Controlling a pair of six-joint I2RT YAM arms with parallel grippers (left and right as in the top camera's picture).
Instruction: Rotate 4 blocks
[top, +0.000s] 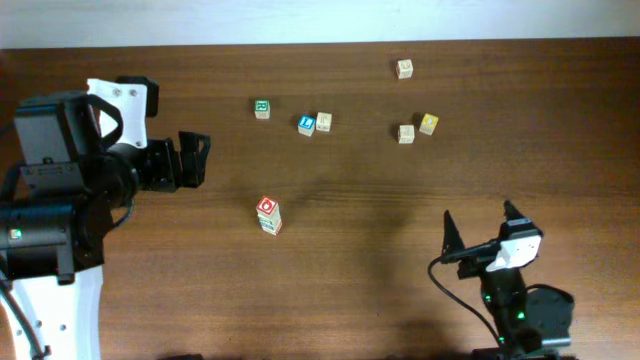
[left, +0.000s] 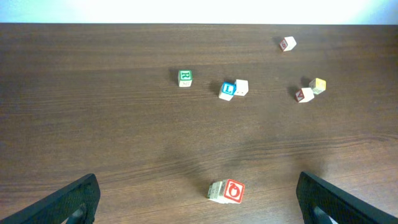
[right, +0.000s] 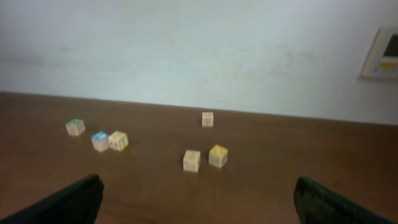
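— Left end effector (top: 203, 160) is hovering at the left of the table (top: 350, 300), jaws spread wide and gripping nothing. The right end effector (top: 482, 222) is standing near the front edge, equally parted and empty. Where are the blocks lying?

— Green R block (top: 262, 108) is sitting alone toward the far left. Plain block (top: 323, 121) is touching the blue-faced cube (top: 306, 124) just right of it. Red-marked block (top: 267, 207) and teal-marked block (top: 270, 225) are pressing together mid-table, nearest the left end effector.

— Any room to move?

— Broad bare wood is stretching between both arms and the far row. One far cube (top: 404, 68) is sitting close to the table's back edge. The yellow-faced cube (top: 429, 123) is lying just beside a pale neighbour (top: 406, 133).

— Which views are differing?

— The right wrist camera is taking in the wall (right: 186, 50) and the far row but missing the red-marked pair. The left wrist and overhead views are catching it.

— Anything unclear?

— Whether that pair is stacked or side by side is proving impossible to tell. Both wrist views are cropping their own fingers (left: 62, 202) at the bottom corners, and the right wrist picture is blurring every letter.
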